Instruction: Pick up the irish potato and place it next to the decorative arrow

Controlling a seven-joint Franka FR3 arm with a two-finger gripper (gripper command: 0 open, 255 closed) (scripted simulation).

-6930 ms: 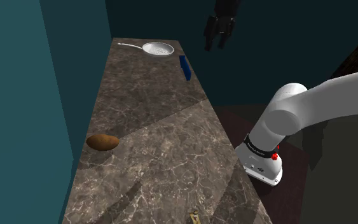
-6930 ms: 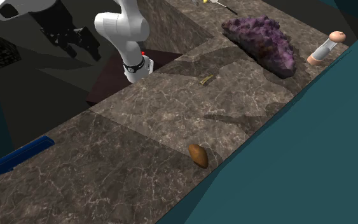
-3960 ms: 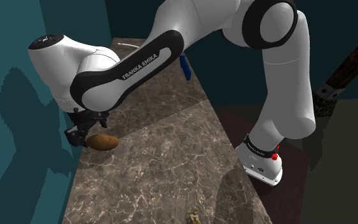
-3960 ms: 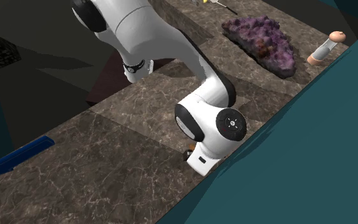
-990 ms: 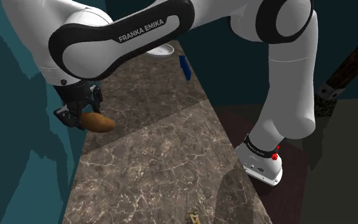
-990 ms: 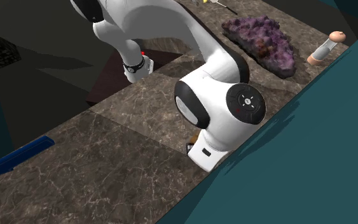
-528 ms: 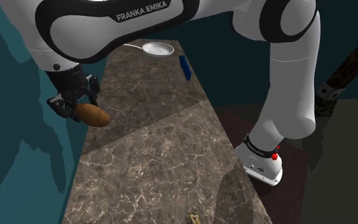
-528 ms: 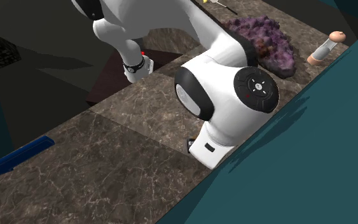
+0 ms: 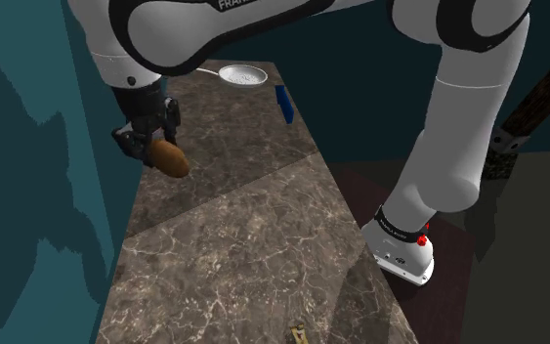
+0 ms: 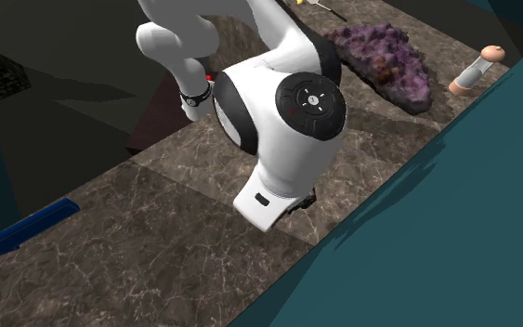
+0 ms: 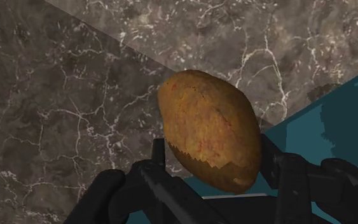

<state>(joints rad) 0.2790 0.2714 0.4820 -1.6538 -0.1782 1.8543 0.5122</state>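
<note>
- The brown, egg-shaped potato point(image 9: 171, 157) had come up off the dark, marble-look surface point(image 9: 263, 244) where it lay before. In the last half second it had drifted toward the shoulder view's upper right.
- The black jaws were clamped on the potato point(image 11: 209, 133), with a black finger point(image 11: 289, 181) on each side of it.
- The potato's long way ran out past the fingertips, so most of it stuck out in front of the jaws.
- It hung above the surface, close to the teal wall point(image 9: 28, 195), and looked clear of the surface.
- A small yellowish thing point(image 9: 298, 334) lay at the shoulder view's bottom edge. The blue thing at the surface's right edge was likely the decorative arrow, though it was too small to be sure.
- That thing was well apart from the potato. The carry would need to go toward the shoulder view's upper right, then down beside it.
</note>
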